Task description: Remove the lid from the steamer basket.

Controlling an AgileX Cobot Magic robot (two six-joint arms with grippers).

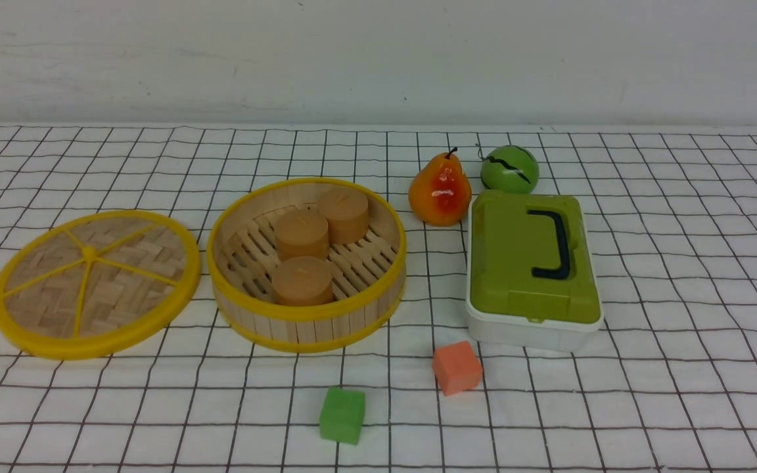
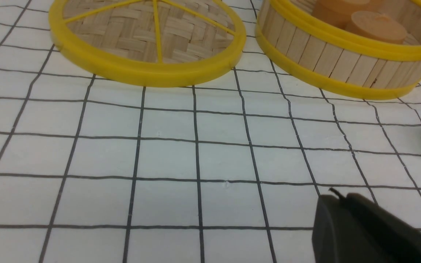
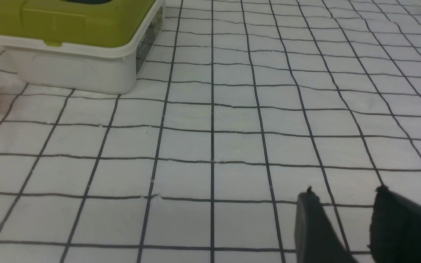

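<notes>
The lid (image 1: 94, 283) is seen lying flat on the gridded cloth (image 1: 667, 276), off the steamer basket (image 1: 307, 315) and just beside it on the robot's left, the two yellow rims nearly touching; the basket is left uncovered, and three tan cylinders (image 1: 301, 234) are shown standing upright on its slatted floor. To the right of the basket, a red-orange pear (image 1: 439, 190) and a green ball (image 1: 510, 169) are placed behind a white box (image 1: 526, 332) closed by a green cover with a black handle; an orange cube (image 1: 457, 367) and a green cube (image 1: 342, 414) are set nearer the robot, apart from one another. In the left wrist view, the left gripper (image 2: 342, 199) is held above bare cloth near the lid and basket, its dark tips appearing pressed together with nothing between them; in the right wrist view, the right gripper (image 3: 345, 193) is held over bare cloth, its two fingers (image 3: 311, 219) slightly spread and gripping nothing.
</notes>
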